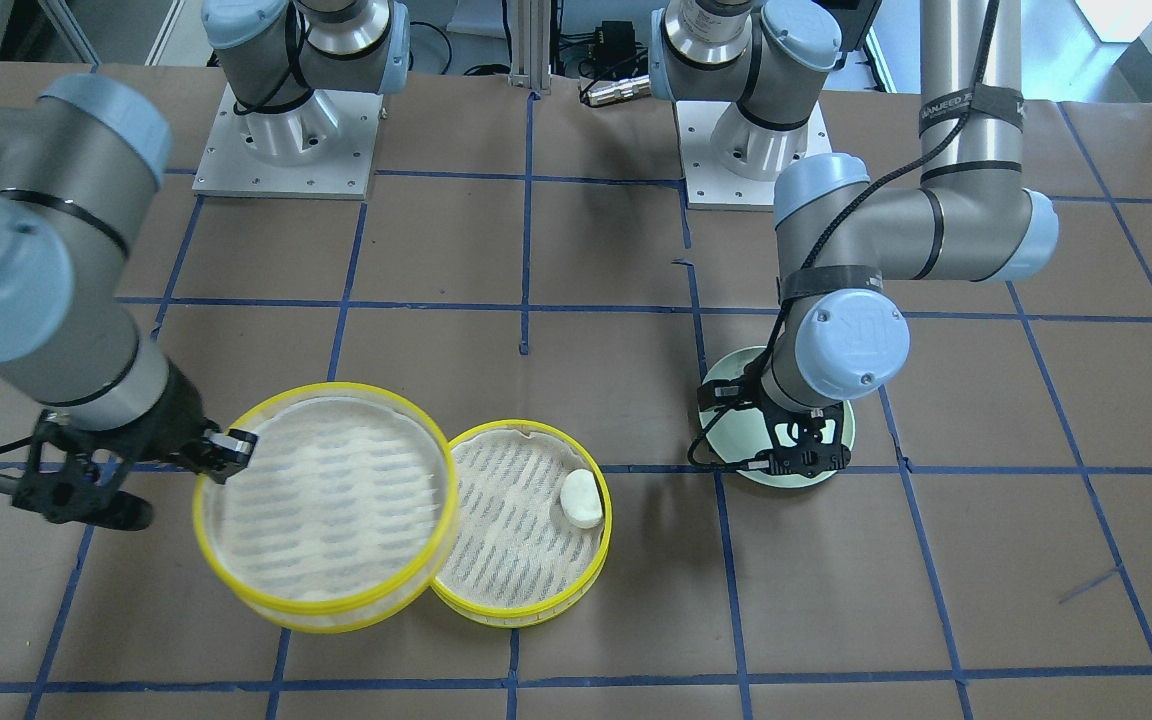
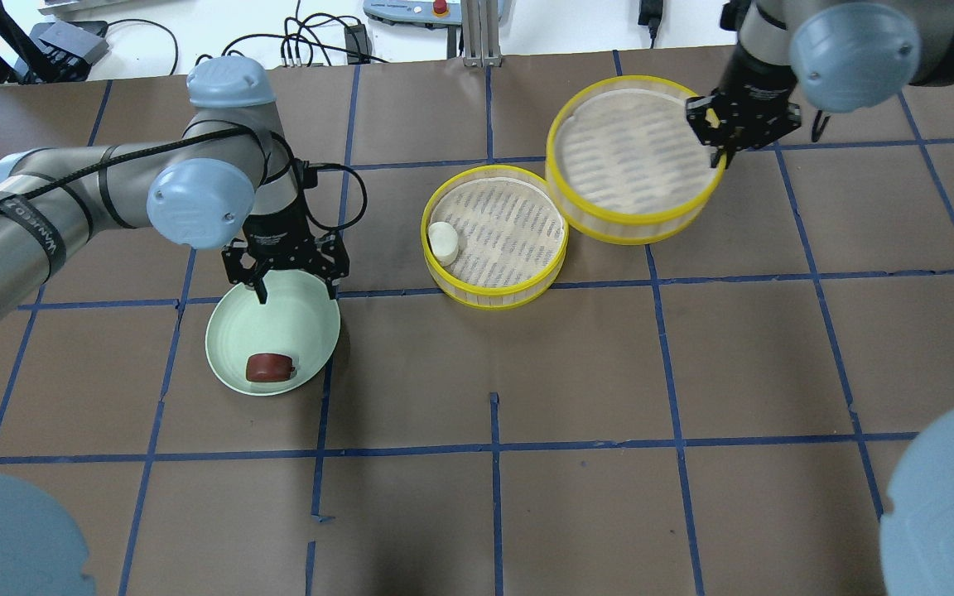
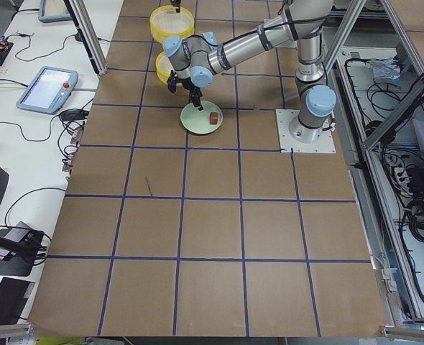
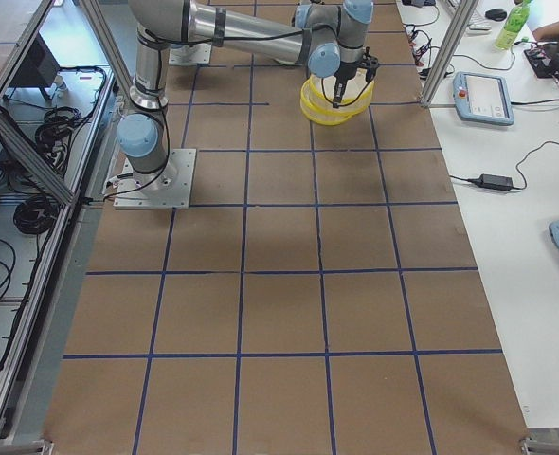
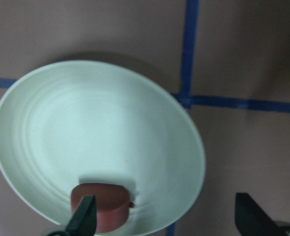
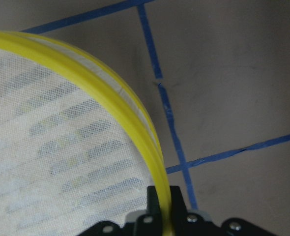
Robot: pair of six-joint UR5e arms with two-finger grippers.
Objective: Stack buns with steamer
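The white bun (image 2: 444,242) lies in a yellow-rimmed steamer tray (image 2: 493,300) near the table's middle. My right gripper (image 2: 721,136) is shut on the rim of a second, empty steamer tray (image 2: 609,232). That tray is tilted and overlaps the first tray's edge (image 1: 441,500). The right wrist view shows the yellow rim (image 6: 135,128) pinched between the jaws. The reddish-brown bun (image 2: 270,367) lies on the pale green plate (image 2: 278,319). My left gripper (image 2: 296,294) hangs open just above the plate's far side, short of the bun (image 5: 100,211).
The brown table is marked with a blue tape grid (image 2: 493,451). Both arm bases (image 1: 286,140) stand at the robot's edge of the table. Teach pendants and cables (image 4: 483,95) lie on the white side bench beyond the table.
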